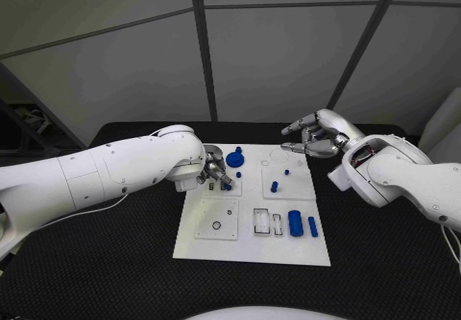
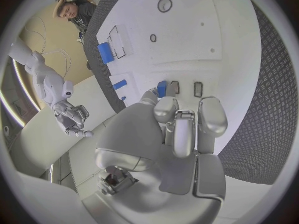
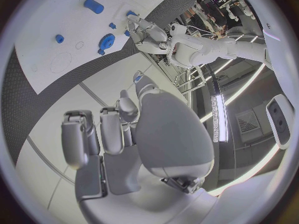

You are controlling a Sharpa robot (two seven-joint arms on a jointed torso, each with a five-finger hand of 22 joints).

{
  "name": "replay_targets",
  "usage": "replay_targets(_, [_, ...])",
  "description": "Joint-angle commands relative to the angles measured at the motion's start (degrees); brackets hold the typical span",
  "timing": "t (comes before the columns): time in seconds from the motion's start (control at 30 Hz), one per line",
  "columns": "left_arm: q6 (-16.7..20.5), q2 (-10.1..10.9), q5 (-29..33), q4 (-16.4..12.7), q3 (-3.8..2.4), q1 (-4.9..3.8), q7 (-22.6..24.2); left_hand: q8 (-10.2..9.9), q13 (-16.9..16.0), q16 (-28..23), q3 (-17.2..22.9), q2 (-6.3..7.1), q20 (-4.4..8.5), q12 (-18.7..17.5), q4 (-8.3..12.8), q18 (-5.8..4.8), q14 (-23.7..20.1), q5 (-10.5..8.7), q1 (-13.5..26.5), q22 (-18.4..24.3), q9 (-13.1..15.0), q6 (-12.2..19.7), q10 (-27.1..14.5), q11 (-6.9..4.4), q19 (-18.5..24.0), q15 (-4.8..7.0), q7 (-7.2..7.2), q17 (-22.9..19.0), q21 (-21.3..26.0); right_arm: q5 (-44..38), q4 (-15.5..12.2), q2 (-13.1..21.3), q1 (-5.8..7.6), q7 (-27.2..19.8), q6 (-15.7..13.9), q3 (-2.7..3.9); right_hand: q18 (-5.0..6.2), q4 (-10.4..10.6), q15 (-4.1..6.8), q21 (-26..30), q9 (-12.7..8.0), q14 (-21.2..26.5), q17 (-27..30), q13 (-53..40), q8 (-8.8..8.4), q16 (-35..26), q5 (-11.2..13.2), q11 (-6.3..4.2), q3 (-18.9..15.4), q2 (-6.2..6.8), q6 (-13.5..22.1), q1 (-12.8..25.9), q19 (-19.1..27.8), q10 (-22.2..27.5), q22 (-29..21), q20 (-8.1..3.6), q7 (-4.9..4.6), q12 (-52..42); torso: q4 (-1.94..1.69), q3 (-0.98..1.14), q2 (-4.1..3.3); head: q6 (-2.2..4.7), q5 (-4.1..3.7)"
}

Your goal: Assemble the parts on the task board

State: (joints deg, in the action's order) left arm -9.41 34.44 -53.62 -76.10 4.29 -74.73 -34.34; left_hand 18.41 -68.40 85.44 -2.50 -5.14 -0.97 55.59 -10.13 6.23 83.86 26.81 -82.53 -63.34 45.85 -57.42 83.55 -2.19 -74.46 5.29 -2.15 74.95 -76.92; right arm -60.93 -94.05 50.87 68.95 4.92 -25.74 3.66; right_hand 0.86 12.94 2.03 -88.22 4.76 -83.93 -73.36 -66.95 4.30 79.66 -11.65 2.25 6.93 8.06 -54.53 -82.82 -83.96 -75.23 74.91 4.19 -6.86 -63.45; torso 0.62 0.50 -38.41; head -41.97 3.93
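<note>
One white task board (image 1: pixel 252 250) is lying on one black desk (image 1: pixel 384 267). Two blue cylinders (image 1: pixel 295 223) are lying side by side, one blue gear (image 1: pixel 236 159) is resting, and two hands (image 1: pixel 215 171) are reaching in.

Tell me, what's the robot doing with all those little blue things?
It is putting blue parts into a white task board. The left hand is reaching down over the board, fingers at a small blue part beside a slot. The right hand hovers above the board's far edge, holding nothing. A blue gear and two blue cylinders wait on the board.
</note>
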Motion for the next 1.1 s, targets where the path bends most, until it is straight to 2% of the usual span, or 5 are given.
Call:
replay_targets(0.03, [1.0, 0.8, 3.4, -0.7, 0.03, 0.03, 0.3, -0.4, -0.6, 0.2, 9.8, 0.59, -0.15, -0.5, 6.4, -0.87, 4.6, -3.12, -0.3, -0.3, 2.8, 0.1, 0.7, 0.05, 0.5, 0.12, -0.17, 8.4, -0.1, -0.2, 0.0, 0.0, 0.12, -0.9, -0.9, 0.05, -0.18, 0.4, 0.21, 0.4, 0.0, -2.2, 0.0, 0.1, -0.27, -0.3, -0.2, -0.16, 0.0, 0.09, -0.3, 0.7, -4.5, -0.3, 12.9, -0.05, -0.12, -0.3, -0.09, -0.01, 0.03, 0.04, 0.04])
replay_targets(0.27, [5.9, 2.9, 3.7, -2.9, 0.02, 0.04, 2.1, -1.4, -2.8, 0.4, 22.4, 5.02, -0.08, -0.4, 9.2, -0.9, 4.7, -2.28, 6.0, -1.7, 6.3, -1.2, 1.8, 0.14, 0.0, -0.03, -0.23, 8.6, -0.7, 0.2, 0.1, -0.2, 0.11, -1.5, -1.3, 0.05, -0.16, 0.9, 0.2, 0.5, -0.1, -2.2, 0.1, 0.2, -0.38, -0.5, -0.3, -0.15, -0.1, 0.08, -0.3, 1.3, -4.4, -0.2, 12.8, -0.05, -0.13, -0.2, -0.17, 0.04, 0.01, 0.15, 0.13])
replay_targets(0.43, [8.1, 4.4, 2.2, -4.9, 0.03, 0.08, 2.9, -1.9, -4.4, 0.7, 27.6, 6.84, -0.1, 0.7, 11.0, -1.14, 4.8, 0.1, 9.1, -2.9, 8.2, -2.0, 2.5, 0.0, -0.7, 0.18, -0.05, 9.0, -1.2, 0.3, 0.2, -0.2, 0.11, -1.5, -1.4, 0.05, -0.19, 1.0, 0.2, 0.4, -0.1, -2.2, 0.0, 0.0, -0.41, -0.4, -0.2, -0.15, -0.2, 0.1, -0.3, 1.4, -4.5, -0.3, 12.9, -0.06, -0.13, -0.4, 0.0, 0.01, -0.12, 0.12, 0.41])
replay_targets(0.7, [10.9, 6.6, -3.0, -7.6, 0.05, 0.47, 3.4, -2.0, -5.2, 0.9, 29.1, 7.33, -0.04, 1.5, 11.8, -1.28, 4.9, 0.6, 10.1, -3.8, 9.0, -2.3, 2.9, -0.05, -1.1, 0.25, 0.11, 9.3, -1.6, 0.3, 0.4, -0.2, 0.1, -1.5, -1.4, 0.04, -0.19, 1.1, 0.2, 0.4, -0.1, -2.2, 0.0, 0.1, -0.42, -0.4, -0.2, -0.15, -0.2, 0.11, -0.3, 1.5, -4.5, -0.3, 12.9, -0.06, -0.13, -0.4, -0.11, 0.06, -0.11, -0.06, 0.64])
replay_targets(1.1, [12.4, 6.9, -9.5, -8.1, 0.06, 2.11, 3.5, -2.1, -5.7, 1.1, 29.9, 7.67, 0.0, 2.0, 12.4, -1.35, 4.9, 0.77, 10.7, -4.2, 9.5, -2.6, 3.1, -0.1, -1.4, 0.28, 0.17, 9.5, -1.8, 0.4, 0.5, -0.3, 0.1, -1.4, -1.1, 0.04, -0.19, 1.2, 0.2, 0.4, -0.1, -2.3, 0.0, 0.1, -0.43, -0.4, -0.2, -0.14, -0.3, 0.12, -0.3, 1.6, -4.5, -0.3, 12.9, -0.06, -0.12, -0.4, 0.09, -0.04, -0.12, -0.3, 1.01])
